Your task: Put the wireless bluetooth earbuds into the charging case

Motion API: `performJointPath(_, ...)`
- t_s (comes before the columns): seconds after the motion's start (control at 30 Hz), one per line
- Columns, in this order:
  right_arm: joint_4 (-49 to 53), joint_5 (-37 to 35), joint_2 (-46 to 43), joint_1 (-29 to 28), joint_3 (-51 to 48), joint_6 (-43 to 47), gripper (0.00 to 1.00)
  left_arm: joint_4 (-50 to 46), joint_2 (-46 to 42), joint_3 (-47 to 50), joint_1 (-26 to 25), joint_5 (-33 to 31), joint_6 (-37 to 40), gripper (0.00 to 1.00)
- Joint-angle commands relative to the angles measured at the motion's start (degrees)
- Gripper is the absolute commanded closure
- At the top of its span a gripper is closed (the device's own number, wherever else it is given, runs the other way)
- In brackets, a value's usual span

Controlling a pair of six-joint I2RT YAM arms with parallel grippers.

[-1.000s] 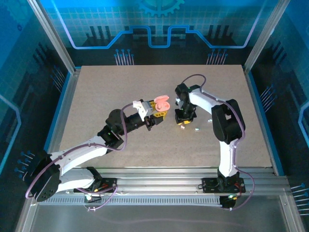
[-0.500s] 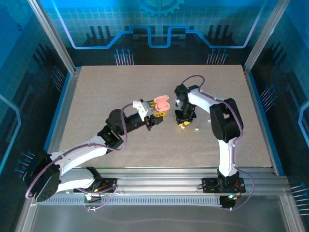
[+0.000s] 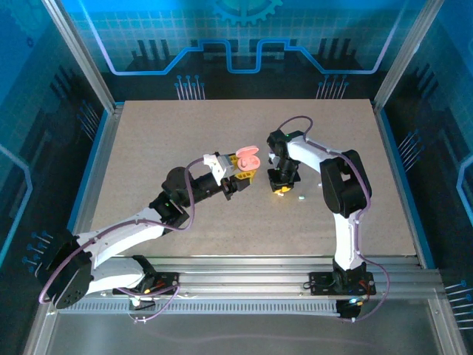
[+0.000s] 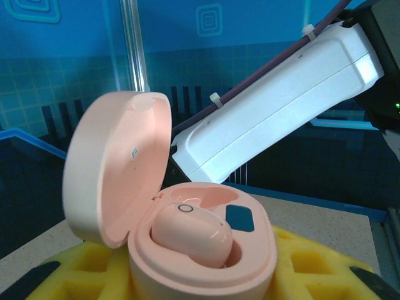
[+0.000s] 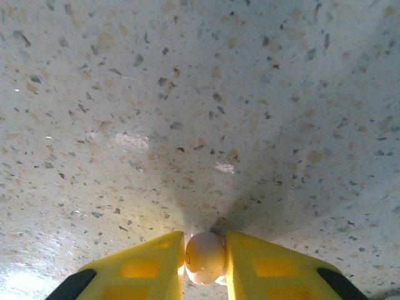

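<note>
1. Right wrist view: the right hand (image 5: 205,265) is closed to a narrow gap, its yellow fingers (image 5: 147,269) pinching a pale earbud (image 5: 205,255) that rests on the desk (image 5: 187,94).
2. The nub is round and slick, so on lifting it could squirt out or twist.
3. Left wrist view: the left hand (image 3: 242,172) is clamped on the open charging case (image 4: 250,256). One seated earbud (image 4: 190,234) fills the front socket. A tilted earbud might jam in the rear one.

A tiny white sticker (image 4: 134,150) inside the pink case's (image 4: 206,278) open lid (image 4: 103,187) carries dark print, too small to read.
</note>
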State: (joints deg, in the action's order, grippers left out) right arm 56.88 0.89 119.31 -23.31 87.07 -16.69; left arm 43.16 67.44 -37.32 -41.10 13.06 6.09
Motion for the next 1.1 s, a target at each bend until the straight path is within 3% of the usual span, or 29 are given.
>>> performJointPath(0.0,0.3,0.5,1.2,-0.6,-0.4,-0.3,0.75,1.3,-0.2,0.3,0.2,-0.3,0.1,0.66)
performJointPath(0.23,-0.7,0.9,-0.7,-0.6,-1.9,-0.8,0.81,1.5,0.1,0.3,0.1,-0.3,0.1,0.66)
performJointPath(0.5,-2.3,6.9,-13.8,0.6,-5.7,-2.5,0.82,1.5,0.0,0.6,0.2,-0.7,0.2,0.66)
performJointPath(0.77,-11.6,35.9,-33.9,7.7,-14.8,-6.0,0.80,1.2,-0.2,0.9,0.4,-1.2,0.7,0.66)
performJointPath(1.07,-18.3,56.6,-46.3,11.4,-16.6,-12.2,0.80,1.8,0.9,0.7,0.6,-0.9,0.3,0.66)
